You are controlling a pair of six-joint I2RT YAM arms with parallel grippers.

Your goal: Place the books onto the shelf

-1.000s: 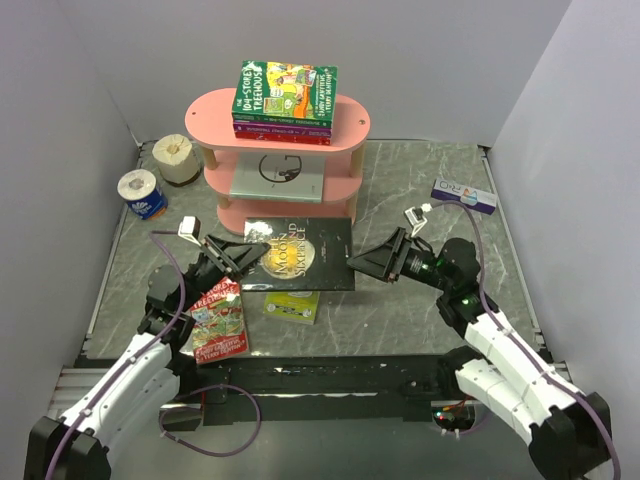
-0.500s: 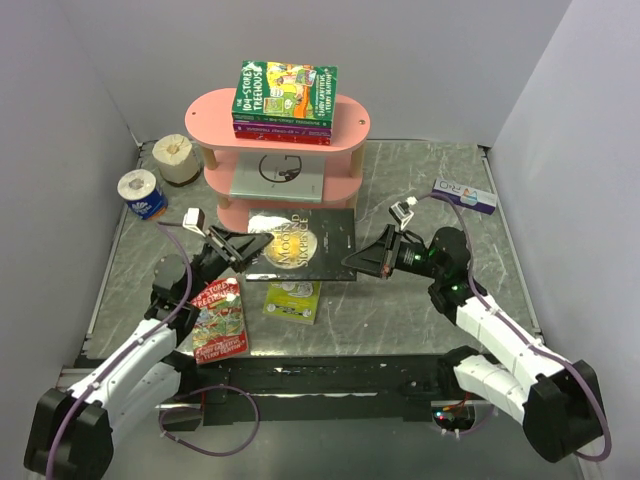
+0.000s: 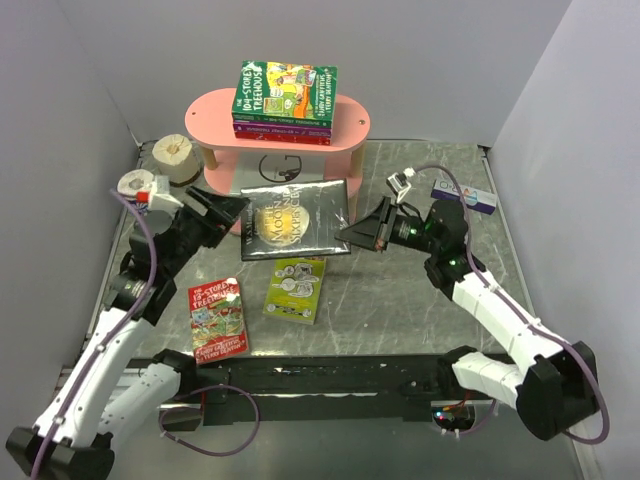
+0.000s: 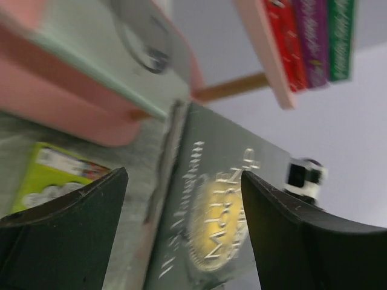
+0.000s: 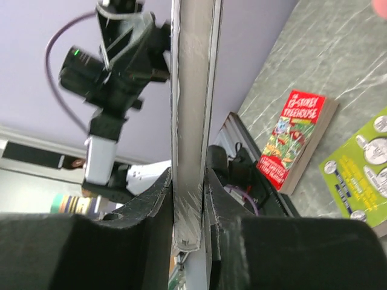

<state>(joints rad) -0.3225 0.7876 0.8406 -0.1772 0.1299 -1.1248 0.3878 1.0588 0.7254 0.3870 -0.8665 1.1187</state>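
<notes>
Dark book (image 3: 292,220) tilted up in front of pink shelf (image 3: 205,118), its right edge pinched between closed fingers of right gripper (image 3: 350,236); left gripper (image 3: 228,206) spread wide beside its left edge, holding nothing.

Even bright overhead light, soft shadows, left wrist view motion-blurred, overhead view sharp

This is a robotics lab test cell, not a home. Plain grey walls (image 3: 60,120) box in a marbled table (image 3: 400,310). Two white-and-black arms (image 3: 110,370) are bolted to a black rail (image 3: 340,372) at its near edge, and a purple cable (image 3: 150,240) trails behind the left pincer (image 3: 225,208). The props look staged: a pink shelf (image 3: 210,115) beyond both pincers, a dark book (image 3: 290,220) between the left one and the right pincer (image 3: 355,235), and paper rolls (image 3: 178,158) just beyond the left one.
</notes>
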